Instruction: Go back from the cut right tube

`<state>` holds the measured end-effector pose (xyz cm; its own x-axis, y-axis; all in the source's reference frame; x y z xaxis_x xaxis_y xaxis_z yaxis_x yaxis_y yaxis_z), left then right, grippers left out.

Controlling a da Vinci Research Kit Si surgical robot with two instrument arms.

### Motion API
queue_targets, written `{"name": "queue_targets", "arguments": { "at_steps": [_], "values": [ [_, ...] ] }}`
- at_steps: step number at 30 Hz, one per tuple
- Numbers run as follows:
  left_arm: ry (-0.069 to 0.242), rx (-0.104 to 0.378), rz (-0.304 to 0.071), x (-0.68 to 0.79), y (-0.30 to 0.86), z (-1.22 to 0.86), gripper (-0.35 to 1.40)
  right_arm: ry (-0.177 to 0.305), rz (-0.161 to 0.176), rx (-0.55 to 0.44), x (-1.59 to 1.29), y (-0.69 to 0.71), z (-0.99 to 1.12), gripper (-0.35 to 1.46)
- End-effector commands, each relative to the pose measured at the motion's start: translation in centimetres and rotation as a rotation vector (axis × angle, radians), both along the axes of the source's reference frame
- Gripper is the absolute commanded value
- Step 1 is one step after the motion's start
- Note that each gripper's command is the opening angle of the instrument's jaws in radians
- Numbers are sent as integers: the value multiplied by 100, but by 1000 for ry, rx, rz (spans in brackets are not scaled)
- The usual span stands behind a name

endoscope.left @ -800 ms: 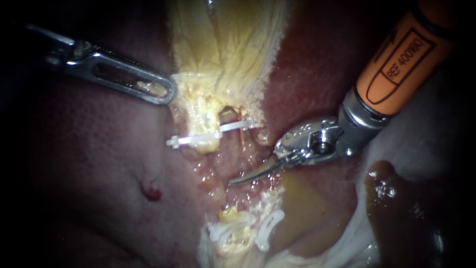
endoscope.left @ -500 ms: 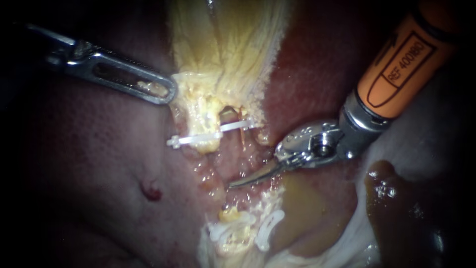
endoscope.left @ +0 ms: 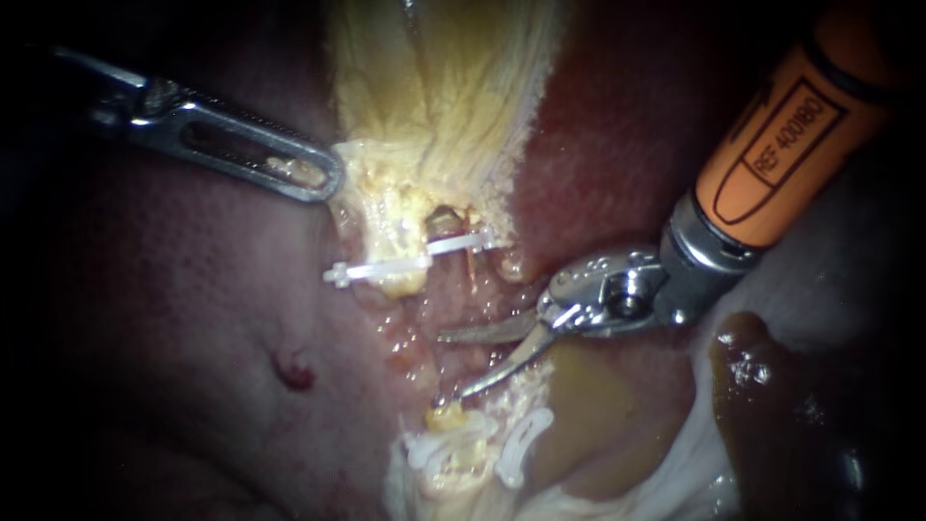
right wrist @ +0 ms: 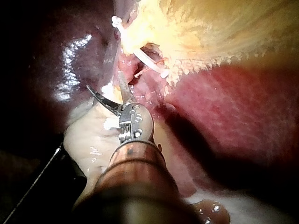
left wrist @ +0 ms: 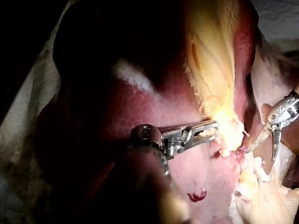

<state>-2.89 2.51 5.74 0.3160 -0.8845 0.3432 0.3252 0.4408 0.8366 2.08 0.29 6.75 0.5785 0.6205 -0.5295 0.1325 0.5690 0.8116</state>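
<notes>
Endoscope view. My right instrument (endoscope.left: 450, 366) comes in from the upper right. Its two curved blades are spread and hold nothing. They lie in the gap between the upper clip (endoscope.left: 405, 259) and the lower clips (endoscope.left: 511, 446). The cut tube (endoscope.left: 446, 417) shows as a yellow stump just beyond the lower blade's tip. A darker stub sits behind the upper clip. I cannot say from here which tube is the right one. My left instrument (endoscope.left: 307, 178) has its jaws pressed together on the yellow edge of the gallbladder (endoscope.left: 444, 87), a scrap of which shows in the jaw's window. The liver (endoscope.left: 174, 318) around them carries one small red spot (endoscope.left: 292, 371).

Left wrist view. The left instrument (left wrist: 211, 131) pinches the pale gallbladder (left wrist: 212, 65) edge. Ahead of it my right instrument (left wrist: 262, 153) shows both blades apart, close to the clipped tissue.

Right wrist view. The right instrument (right wrist: 103, 80) has its blades splayed just short of the upper clip (right wrist: 149, 63), touching neither it nor any tube that I can see.

Status, my judgement: the division looks complete and the clips look seated. The retreat is hardly under way, since the blades are between the stumps. What is left is to bring the blades together and draw back along the shaft, clear of the clips.
</notes>
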Motion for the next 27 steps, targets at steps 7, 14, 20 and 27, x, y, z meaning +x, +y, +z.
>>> {"name": "queue_targets", "arguments": {
  "at_steps": [7, 14, 20, 27],
  "values": [
    [0, 0, 0, 0, 0, 0, -35, -21, 83, -144, -6, -5, -5, 145],
    [0, 0, 0, 1, 1, 2, -35, -39, 117, -330, -27, -6, -12, 145],
    [0, 0, 0, 1, 2, 3, -35, -86, 89, -457, -46, 5, -19, 145],
    [1, 5, -2, 2, 2, 5, -35, -134, 57, -529, -67, 19, -36, 145]
  ]
}}
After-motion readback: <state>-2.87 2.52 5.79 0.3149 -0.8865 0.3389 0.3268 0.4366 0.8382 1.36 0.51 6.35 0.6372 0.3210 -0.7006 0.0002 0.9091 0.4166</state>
